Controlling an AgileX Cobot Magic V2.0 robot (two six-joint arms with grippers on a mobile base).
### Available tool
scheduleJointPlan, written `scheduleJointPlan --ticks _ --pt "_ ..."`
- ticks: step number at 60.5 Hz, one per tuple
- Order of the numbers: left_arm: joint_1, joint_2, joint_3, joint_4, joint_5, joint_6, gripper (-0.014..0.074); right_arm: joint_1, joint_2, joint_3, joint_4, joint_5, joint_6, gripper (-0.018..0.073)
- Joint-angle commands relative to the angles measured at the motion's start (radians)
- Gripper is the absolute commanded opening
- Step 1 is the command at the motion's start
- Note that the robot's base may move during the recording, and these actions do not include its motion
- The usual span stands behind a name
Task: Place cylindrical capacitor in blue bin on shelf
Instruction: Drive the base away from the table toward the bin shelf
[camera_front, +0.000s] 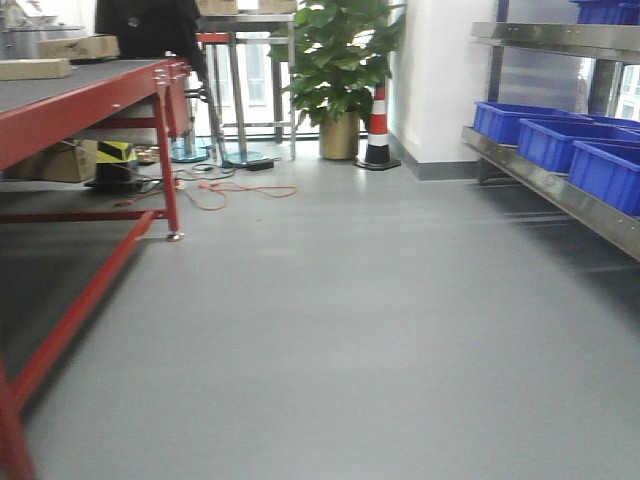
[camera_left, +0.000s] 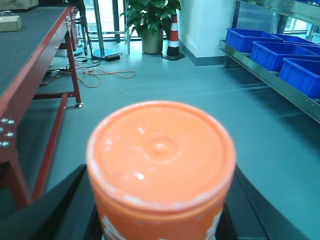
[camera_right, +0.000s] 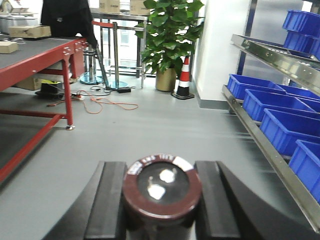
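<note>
A cylindrical capacitor, dark maroon with two metal terminals on its top face, is held upright between the two black fingers of the right gripper. The jaws are closed to the width of its body, and a finger is pressed against each side. The capacitor is held above the grey floor, well apart from the shelf. The shelf is seen along the right side of all three views as a stainless-steel rack with a shiny front rail. On its lower tier a row of blue bins is set side by side with open tops upward, and more blue bins are seen on the tier above. The capacitor is not yet in any bin.

In the left wrist view an orange-topped cylinder is gripped in the same manner by the left gripper, whose black fingers are closed against both of its sides. White markings are seen on the orange body but are too cropped to be read.

A red-framed workbench with a dark top is seen on the left, and cardboard boxes are laid upon it. At the far end a potted plant and a red-and-white traffic cone are placed beside a white wall. An orange cable is strewn on the floor near the bench.
</note>
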Motion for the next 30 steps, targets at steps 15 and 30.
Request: scheduleJointPlan --ticks 15,30 --pt "-0.006 -0.005 -0.003 -0.001 -0.020 0.000 -0.0111 0.000 -0.003 0.002 -0.002 -0.028 -0.005 -0.0072" --pt "-0.006 -0.005 -0.003 -0.001 -0.021 0.000 -0.0111 0.000 -0.003 0.002 -0.002 -0.028 -0.005 -0.0072"
